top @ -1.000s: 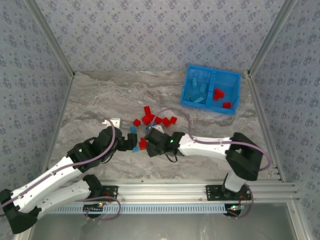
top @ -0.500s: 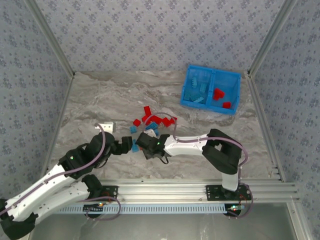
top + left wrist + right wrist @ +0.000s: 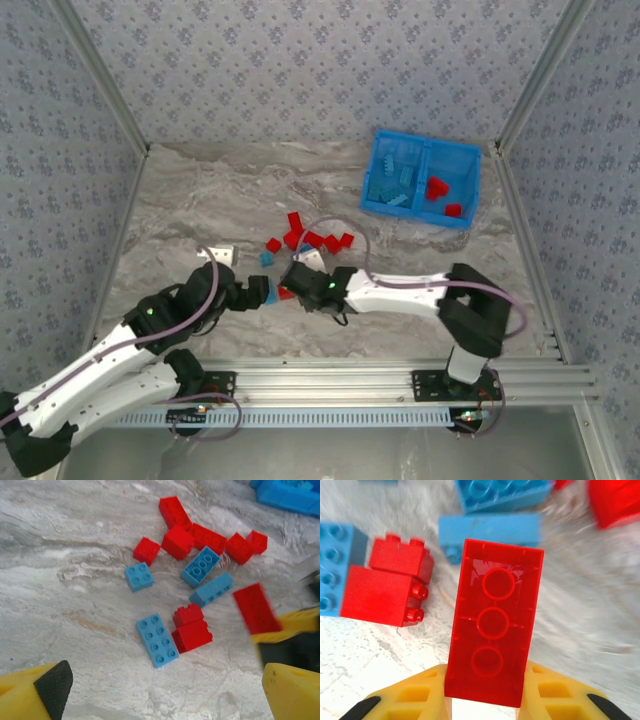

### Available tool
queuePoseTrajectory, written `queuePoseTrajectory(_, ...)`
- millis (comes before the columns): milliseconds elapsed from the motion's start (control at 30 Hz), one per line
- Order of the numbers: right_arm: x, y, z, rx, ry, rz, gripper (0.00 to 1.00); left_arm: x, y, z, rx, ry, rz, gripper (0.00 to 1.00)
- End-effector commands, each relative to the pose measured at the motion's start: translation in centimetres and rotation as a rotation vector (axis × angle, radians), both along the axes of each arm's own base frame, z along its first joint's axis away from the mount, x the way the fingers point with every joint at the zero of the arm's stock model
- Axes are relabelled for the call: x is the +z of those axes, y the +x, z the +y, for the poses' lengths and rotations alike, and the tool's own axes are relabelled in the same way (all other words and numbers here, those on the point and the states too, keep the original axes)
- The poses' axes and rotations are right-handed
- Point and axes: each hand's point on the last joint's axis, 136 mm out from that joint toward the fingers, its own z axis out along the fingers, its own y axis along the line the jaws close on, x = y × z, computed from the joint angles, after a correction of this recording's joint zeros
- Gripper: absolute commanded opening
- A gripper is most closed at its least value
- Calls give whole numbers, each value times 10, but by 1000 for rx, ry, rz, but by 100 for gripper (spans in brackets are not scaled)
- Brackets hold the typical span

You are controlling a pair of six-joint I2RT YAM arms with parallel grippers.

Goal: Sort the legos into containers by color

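Bricks [image 3: 191,630] lie mixed red and blue on the desk [image 3: 75,580], well apart from the bin [image 3: 412,211]. Your right pincer [image 3: 487,695] clamps one red brick [image 3: 492,625] near them; your left pincer [image 3: 165,690] gapes wide, empty.

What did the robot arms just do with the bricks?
The right pincer reached left into the loose bricks, then drew back a little; it now holds a long red brick. The open left pincer, those bricks and the blue bin barely moved.
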Motion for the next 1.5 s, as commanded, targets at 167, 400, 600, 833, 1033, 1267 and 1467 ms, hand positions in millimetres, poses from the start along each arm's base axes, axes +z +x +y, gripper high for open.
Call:
queuePoseTrajectory(167,117,54,-119,-202,20,-256,31,1,11,-44,-121,-27,39,99)
queuePoseTrajectory(400,129,137,-233,-432,225,-208,31,-23,12,-66,-172,15,155,99)
queuePoseTrajectory(600,93,204,-305,-597,235,-104,30,-45,5,-75,-148,-2,266,99)
queuePoseTrajectory(833,36,245,-345,-701,264,15,31,-54,-3,-81,-153,3,306,99)
queuePoseTrajectory(1033,28,262,-352,-738,238,42,50,-56,-3,-84,-151,-2,309,99)
queuePoseTrajectory(1267,77,253,-333,-712,290,-44,55,-61,4,-84,-102,31,315,99)
queuePoseTrajectory(1467,138,191,-280,-604,376,-182,59,-71,16,-82,-1,73,332,99)
